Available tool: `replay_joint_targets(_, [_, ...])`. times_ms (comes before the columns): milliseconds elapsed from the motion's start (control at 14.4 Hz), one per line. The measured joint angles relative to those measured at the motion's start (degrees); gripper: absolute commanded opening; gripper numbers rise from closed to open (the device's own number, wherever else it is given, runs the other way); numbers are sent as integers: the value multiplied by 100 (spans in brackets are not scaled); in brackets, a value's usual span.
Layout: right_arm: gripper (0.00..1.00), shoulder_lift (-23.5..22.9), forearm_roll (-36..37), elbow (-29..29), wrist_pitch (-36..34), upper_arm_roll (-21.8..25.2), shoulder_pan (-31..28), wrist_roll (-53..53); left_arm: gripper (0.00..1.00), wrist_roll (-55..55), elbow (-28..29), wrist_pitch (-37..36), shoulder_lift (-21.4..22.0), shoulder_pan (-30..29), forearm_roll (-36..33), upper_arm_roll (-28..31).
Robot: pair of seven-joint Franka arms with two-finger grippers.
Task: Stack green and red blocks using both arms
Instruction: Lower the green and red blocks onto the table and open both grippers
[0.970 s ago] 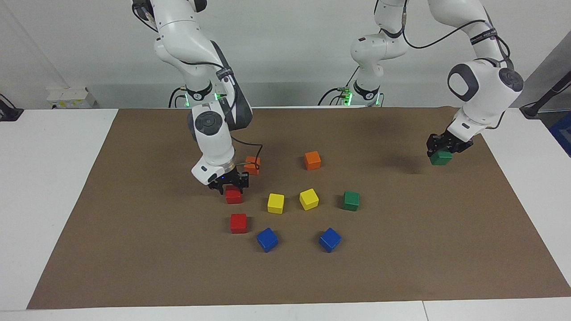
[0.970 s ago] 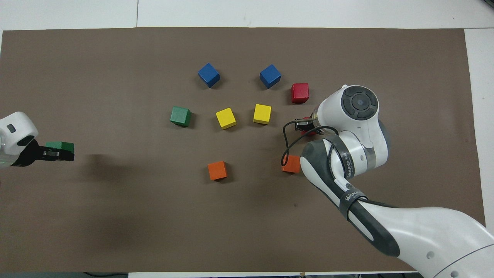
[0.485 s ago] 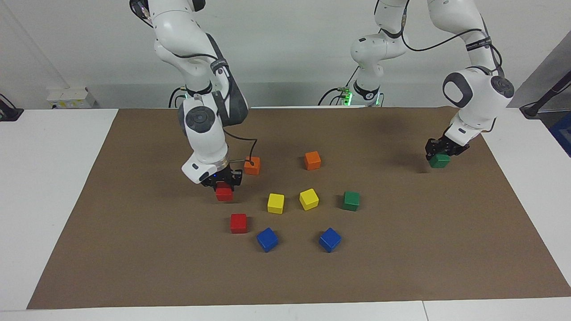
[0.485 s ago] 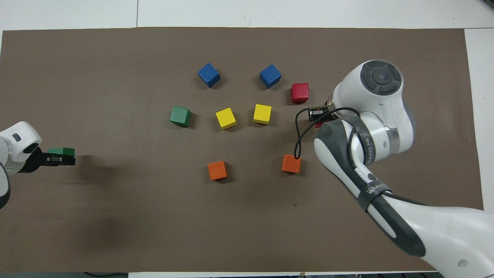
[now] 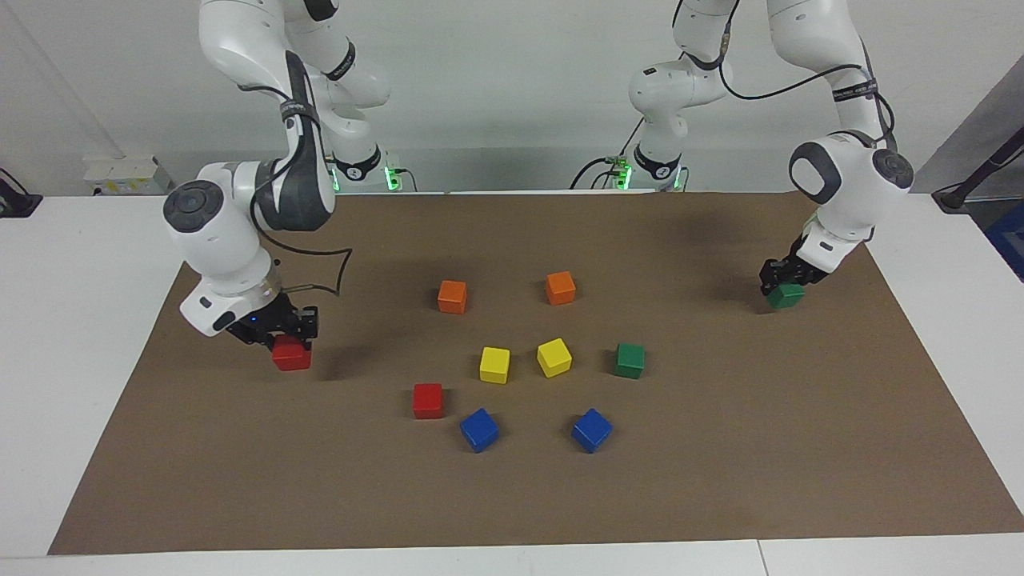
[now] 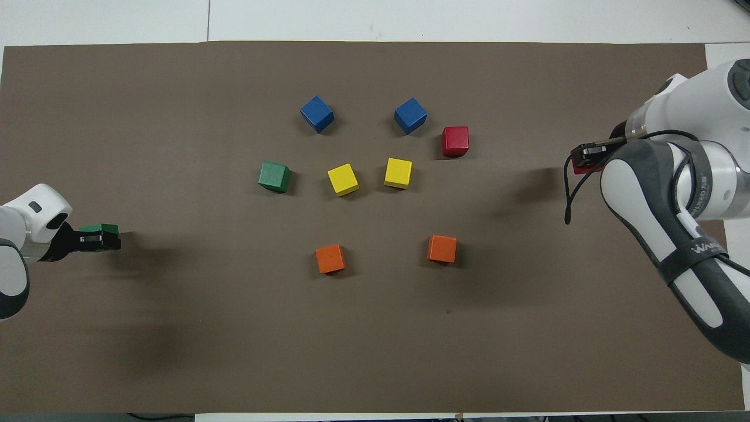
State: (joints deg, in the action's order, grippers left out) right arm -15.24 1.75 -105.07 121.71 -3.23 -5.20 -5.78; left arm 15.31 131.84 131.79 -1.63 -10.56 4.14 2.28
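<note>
right end effector (image 5: 282, 334) carried red block (image 5: 291, 354) toward table end | left end effector (image 5: 782, 280) grips green block (image 5: 786, 296), held just above mat

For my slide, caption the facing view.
Each tool grips a cube: right tool a red cube, left tool a green cube.

Opposed high views, one shared table (image 5: 48, 320)

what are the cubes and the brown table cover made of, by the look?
Cubes, such as the free red cube and the yellow cubes: probably painted wood, though plastic is possible; solid flat colour, crisp edges, faint sheen on top.
Brown cover: looks like matte paper or thin card; it lies flat, with no gloss and a clean cut edge.
</note>
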Motion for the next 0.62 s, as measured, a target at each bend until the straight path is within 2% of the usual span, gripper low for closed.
replay_joint_targets(624, [0, -119, -6, -680, 906, -43, -39, -47, 0, -63, 43, 237, -269, 8, -308, -55])
